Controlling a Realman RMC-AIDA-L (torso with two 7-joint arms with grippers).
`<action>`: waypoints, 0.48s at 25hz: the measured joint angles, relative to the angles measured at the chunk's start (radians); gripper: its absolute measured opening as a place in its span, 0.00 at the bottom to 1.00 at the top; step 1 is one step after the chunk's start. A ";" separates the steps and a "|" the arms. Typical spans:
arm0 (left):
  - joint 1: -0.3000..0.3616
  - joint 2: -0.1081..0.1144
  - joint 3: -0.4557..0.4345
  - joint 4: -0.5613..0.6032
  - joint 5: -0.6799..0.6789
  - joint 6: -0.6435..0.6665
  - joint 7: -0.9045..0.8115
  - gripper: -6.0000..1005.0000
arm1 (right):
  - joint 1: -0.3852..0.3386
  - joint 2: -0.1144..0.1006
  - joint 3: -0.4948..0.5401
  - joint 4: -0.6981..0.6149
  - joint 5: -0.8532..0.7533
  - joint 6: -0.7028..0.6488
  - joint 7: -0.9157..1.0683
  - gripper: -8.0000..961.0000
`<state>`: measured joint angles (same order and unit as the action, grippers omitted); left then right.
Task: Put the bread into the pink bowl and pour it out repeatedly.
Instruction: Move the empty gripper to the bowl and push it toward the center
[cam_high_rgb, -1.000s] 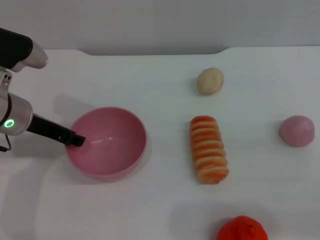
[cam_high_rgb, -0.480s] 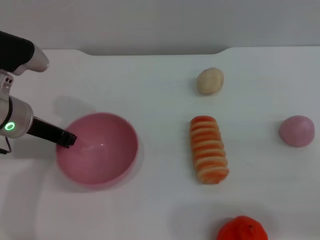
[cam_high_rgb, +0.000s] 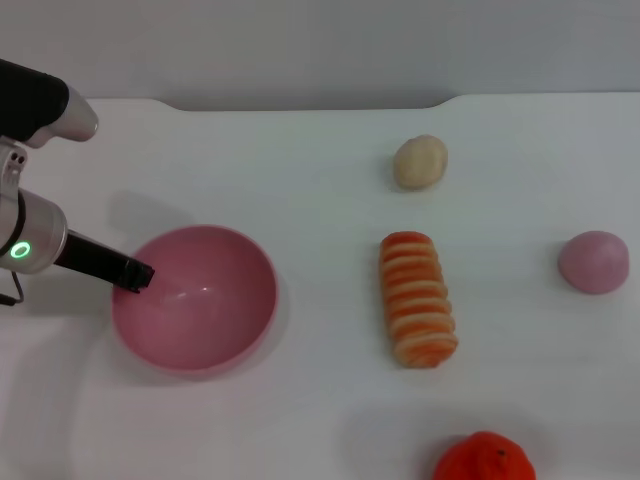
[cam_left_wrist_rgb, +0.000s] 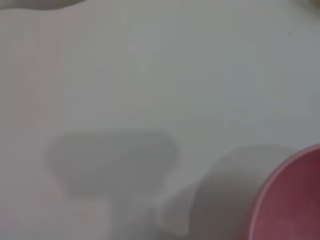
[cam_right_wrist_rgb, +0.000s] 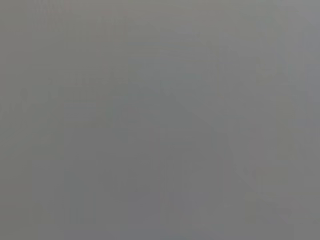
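The pink bowl (cam_high_rgb: 200, 300) sits upright and empty on the white table (cam_high_rgb: 300, 170), at the left. My left gripper (cam_high_rgb: 135, 276) reaches in from the left and is shut on the bowl's left rim. Part of that rim (cam_left_wrist_rgb: 295, 200) shows in the left wrist view, beside shadows on the table. The bread (cam_high_rgb: 417, 298), an orange and cream ridged roll, lies on the table well to the right of the bowl, pointing toward and away from me. The right gripper shows in no view, and the right wrist view is plain grey.
A small beige lump (cam_high_rgb: 420, 161) lies behind the bread. A solid pink dome (cam_high_rgb: 594, 261) sits at the far right. An orange fruit (cam_high_rgb: 485, 458) is at the front edge, right of centre. The table's back edge runs along the top.
A second ago the bowl stood farther right; my left gripper drew it left. Over the last half second that gripper has shut.
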<state>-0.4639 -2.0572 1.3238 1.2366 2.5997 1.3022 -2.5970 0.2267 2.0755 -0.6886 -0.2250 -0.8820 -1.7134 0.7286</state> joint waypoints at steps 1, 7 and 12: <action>0.000 0.000 0.000 0.003 0.000 -0.002 0.000 0.06 | 0.002 0.000 0.000 0.003 0.000 0.000 0.000 0.49; -0.026 0.000 -0.006 0.019 -0.010 -0.012 0.000 0.06 | 0.012 0.000 -0.001 0.014 0.000 0.004 -0.004 0.49; -0.080 0.004 -0.013 0.048 -0.013 0.035 0.000 0.05 | 0.033 -0.001 -0.003 0.022 -0.033 0.038 -0.006 0.49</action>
<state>-0.5442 -2.0534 1.3109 1.2841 2.5869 1.3376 -2.5970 0.2599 2.0740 -0.6915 -0.2032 -0.9147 -1.6754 0.7225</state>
